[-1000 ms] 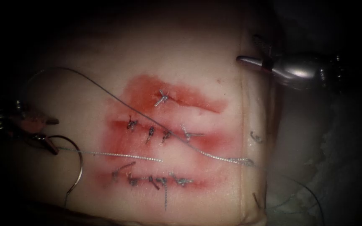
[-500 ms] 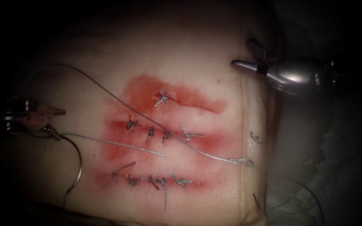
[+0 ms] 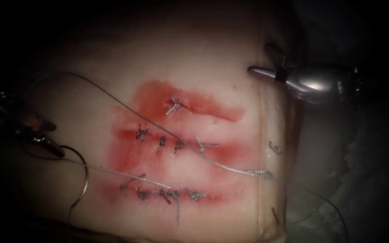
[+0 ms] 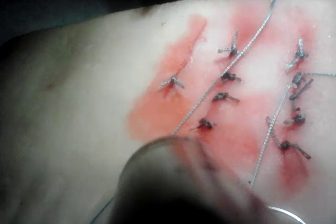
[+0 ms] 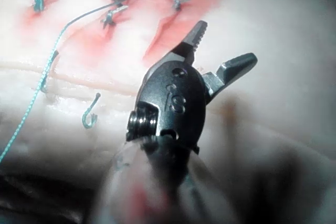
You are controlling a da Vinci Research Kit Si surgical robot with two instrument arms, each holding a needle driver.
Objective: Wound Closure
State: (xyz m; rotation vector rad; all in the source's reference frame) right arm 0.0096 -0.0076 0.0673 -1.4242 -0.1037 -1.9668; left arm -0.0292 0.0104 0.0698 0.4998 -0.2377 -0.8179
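The left tool [image 3: 56,147] sits at the tissue's left edge, jaws open by the curved needle [image 3: 85,177] near its upper end. The needle lies outside the tissue, arcing down to the left of the stitched cuts [image 3: 176,145]. A braided thread tail [image 3: 136,177] runs from those jaws to the lower stitch row [image 3: 167,194]. A long thread [image 3: 230,168] crosses the middle row to the right edge. The right tool [image 3: 260,58] hovers at the upper right, open and holding nothing; its jaws [image 5: 227,41] are spread. The left tool's shaft [image 4: 178,182] is blurred above the stitches.
Red fluid [image 3: 154,96] stains the tissue [image 3: 194,54] around three stitch rows. Cut ends of thread [image 3: 274,147] lie on the tissue's right edge [image 3: 262,135], one a small hook-shaped piece [image 5: 90,114]. Dark surroundings lie beyond the tissue on both sides.
The left tool rose to the right, then dropped back down and left. The braided tail swung down onto the lower stitch row. The right tool shifted slightly left and down.
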